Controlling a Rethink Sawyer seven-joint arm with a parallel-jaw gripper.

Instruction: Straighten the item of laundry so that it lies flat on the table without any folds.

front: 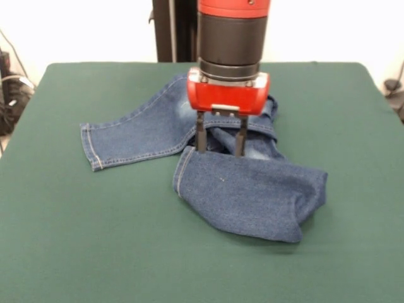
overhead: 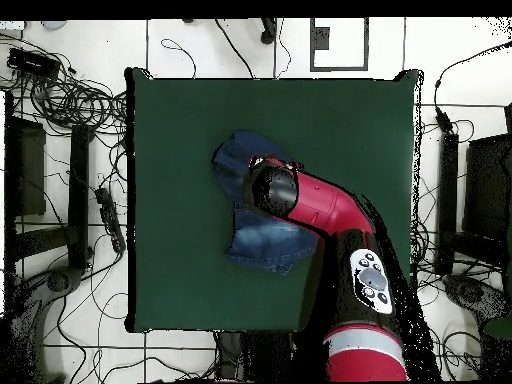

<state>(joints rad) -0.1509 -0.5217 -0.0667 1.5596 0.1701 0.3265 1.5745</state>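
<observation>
The small dark blue denim jeans (front: 252, 189) lie crumpled in the middle of the green table (front: 95, 240). In the front view one leg stretches flat to the left, its hem at the left end. The other leg is folded over towards the front right. My gripper (front: 221, 150) points straight down over the middle of the jeans. Its two dark fingers (front: 201, 134) are spread apart, with their tips at the top edge of the folded leg. In the overhead view the jeans (overhead: 262, 245) lie partly under the arm (overhead: 330, 210), which hides the gripper.
The table (overhead: 180, 120) has broad bare cloth on all sides of the jeans. Cables and equipment (overhead: 60, 100) lie on the floor around the table. The robot's pedestal (front: 173, 28) stands at the far edge.
</observation>
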